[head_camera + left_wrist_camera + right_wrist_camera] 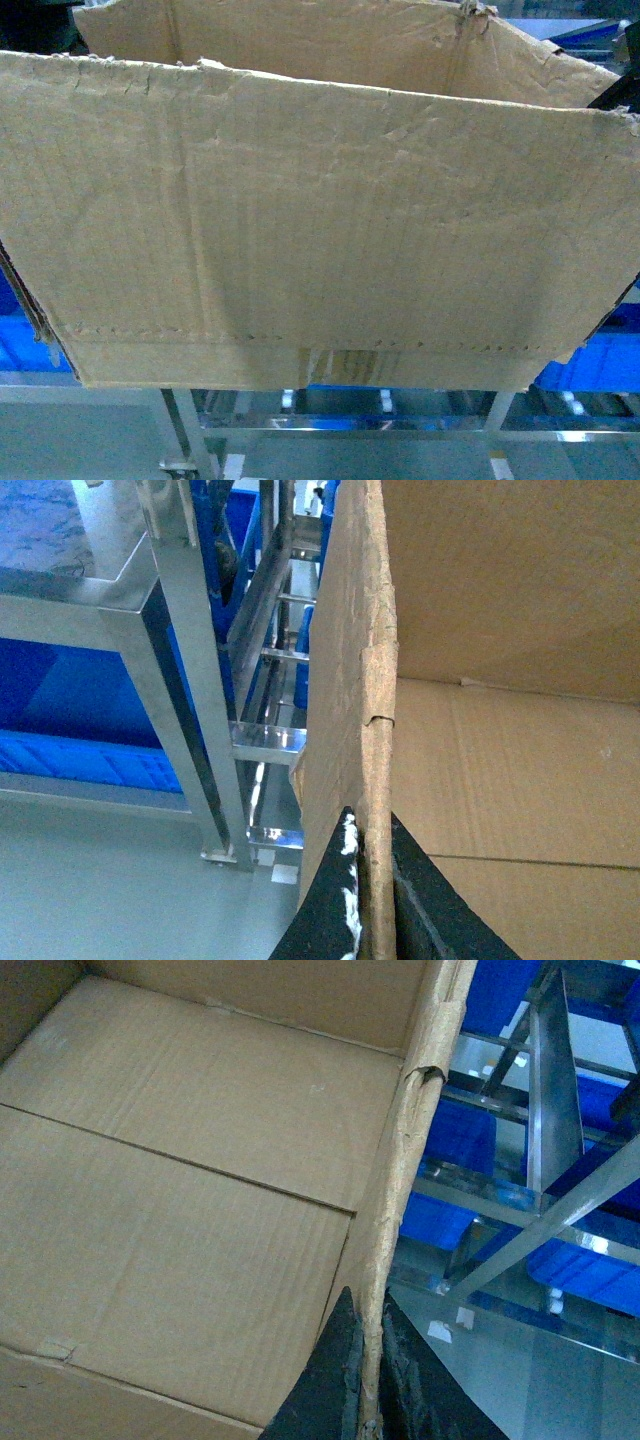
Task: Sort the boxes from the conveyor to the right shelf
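Note:
A large brown cardboard box (320, 230) with ragged top edges fills the head view, held up off the floor, open side upward and empty. In the left wrist view my left gripper (372, 900) is shut on the box's left wall (345, 680), one black finger on each side. In the right wrist view my right gripper (368, 1390) is shut on the box's right wall (400, 1200) the same way. The steel shelf (400, 425) with small white rollers lies just below and beyond the box. The conveyor is out of view.
Blue plastic bins (600, 360) sit on the rack behind the box, on both sides (25, 340). Shiny steel posts (190, 680) stand close to the box's left, and slanted rack beams (560, 1190) to its right. Grey floor (90, 880) lies below.

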